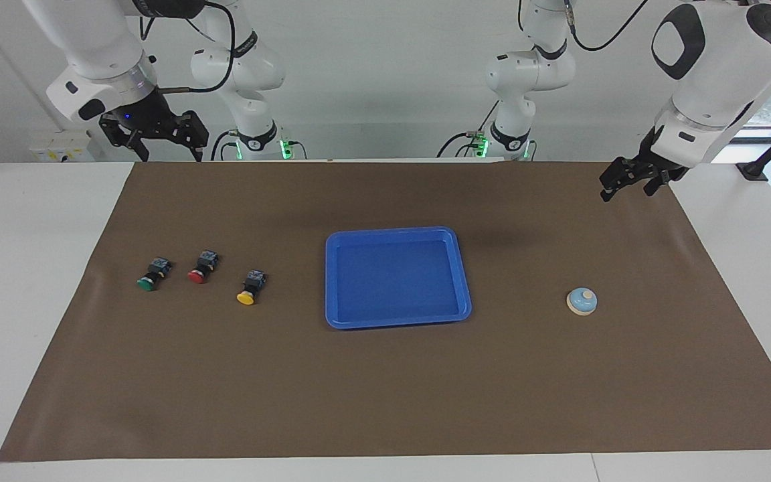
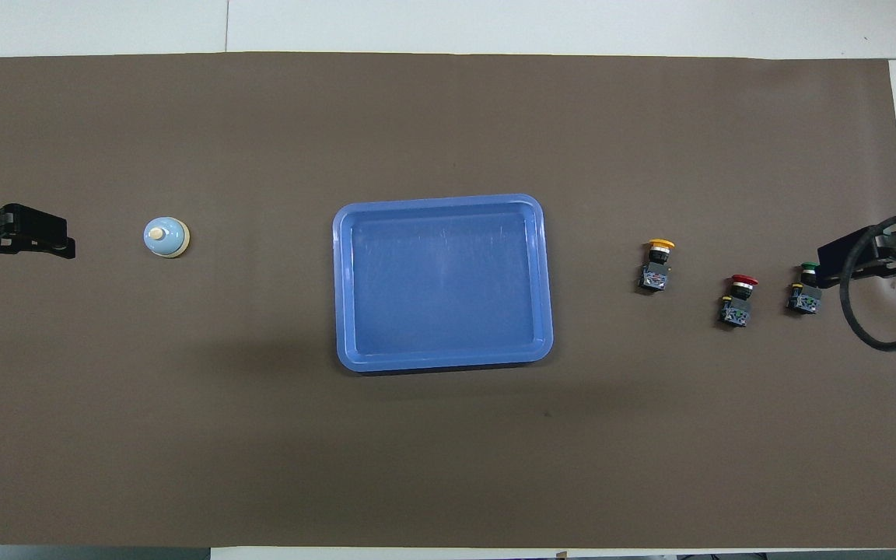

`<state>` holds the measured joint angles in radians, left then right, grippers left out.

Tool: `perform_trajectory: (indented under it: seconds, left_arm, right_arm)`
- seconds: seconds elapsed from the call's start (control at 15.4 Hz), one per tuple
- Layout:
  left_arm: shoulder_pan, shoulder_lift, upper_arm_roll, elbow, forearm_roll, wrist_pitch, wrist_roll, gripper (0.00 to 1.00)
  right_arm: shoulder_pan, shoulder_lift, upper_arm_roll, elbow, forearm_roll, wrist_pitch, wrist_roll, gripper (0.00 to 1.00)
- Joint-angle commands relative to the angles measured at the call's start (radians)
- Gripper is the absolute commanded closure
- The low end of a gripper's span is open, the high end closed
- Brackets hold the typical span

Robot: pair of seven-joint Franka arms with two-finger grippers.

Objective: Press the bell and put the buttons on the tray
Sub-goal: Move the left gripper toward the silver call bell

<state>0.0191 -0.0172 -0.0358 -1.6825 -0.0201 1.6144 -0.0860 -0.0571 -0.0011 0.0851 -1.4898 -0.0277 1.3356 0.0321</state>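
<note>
Step in hand, by my reading: nothing begun; bell unpressed as far as one can judge, all 3 buttons off the tray

Left end effector [image 1: 633, 184] hangs raised over the brown mat [image 1: 385, 402] at the left arm's end of the worktop [image 1: 24, 301], holding nothing; its fingers are parted. Right end effector [image 1: 166, 142] hangs high over the right arm's end, fingers spread apart, empty

Bell [image 1: 581, 300] sits alone on the mat toward the left arm's end, well apart from the tray [image 1: 332, 281]. Tray lies mid-mat, nothing in it

Green button [image 1: 152, 275], red button [image 1: 202, 267], yellow button [image 1: 251, 288] lie in a loose row toward the right arm's end, each on its side, caps pointing away from the robots; yellow is the one closest to the tray

Next move, as judged: left arm goes down onto the bell's cream knob, a straight vertical push; right arm then takes a button by its black body, probably yellow first

Writing: none readable on bell, tray or buttons; no brand visible on the arms
</note>
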Motion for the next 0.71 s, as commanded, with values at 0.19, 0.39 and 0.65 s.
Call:
perform_trajectory:
  seconds: [0.19,0.39,0.65]
  left_arm:
    - [0.001,0.008,-0.001,0.017,0.020,0.028,-0.003,0.00]
    - [-0.010,-0.026,0.000,-0.056,0.020,0.045,-0.066,0.00]
    - [0.008,-0.030,0.004,-0.109,0.020,0.153,0.036,0.00]
  right_arm:
    - [-0.009,-0.010,0.004,-0.010,0.009,-0.009,-0.026,0.00]
    - [-0.009,-0.010,0.004,-0.010,0.009,-0.009,-0.026,0.00]
    - [-0.009,-0.010,0.004,-0.010,0.009,-0.009,-0.026,0.00]
